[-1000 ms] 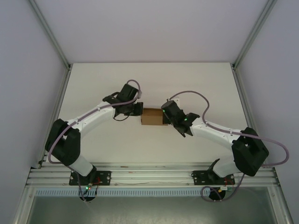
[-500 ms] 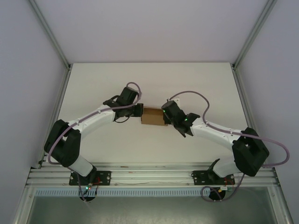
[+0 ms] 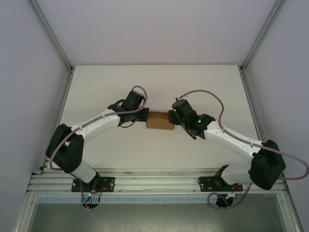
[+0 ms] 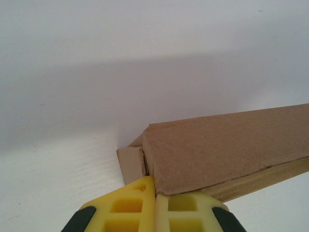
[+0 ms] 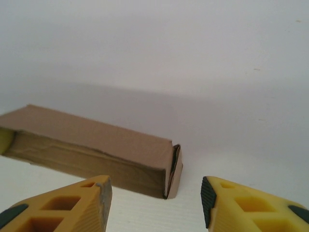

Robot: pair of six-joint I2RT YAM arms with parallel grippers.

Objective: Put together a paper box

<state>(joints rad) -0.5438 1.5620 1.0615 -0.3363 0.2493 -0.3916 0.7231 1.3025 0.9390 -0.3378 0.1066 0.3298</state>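
The paper box (image 3: 160, 120) is a small open brown cardboard box lying mid-table between both arms. In the left wrist view the paper box (image 4: 227, 147) runs off to the right, with a flap edge showing at its near end. My left gripper (image 4: 155, 195) is shut, its yellow fingertips pressed together against that end's lower corner; it sits at the box's left end (image 3: 144, 116). In the right wrist view the paper box (image 5: 91, 150) lies ahead, its end flap (image 5: 176, 169) slightly ajar. My right gripper (image 5: 154, 203) is open and holds nothing, just short of that end (image 3: 172, 118).
The white table (image 3: 106, 82) is bordered by metal frame rails (image 3: 50, 34) and grey side walls. Both arm bases are bolted to the rail at the near edge (image 3: 154, 181).
My right gripper has opened and drawn slightly back from the box's right end, its arm stretching out to the right. The left gripper has stayed shut, settling against the box's left end.
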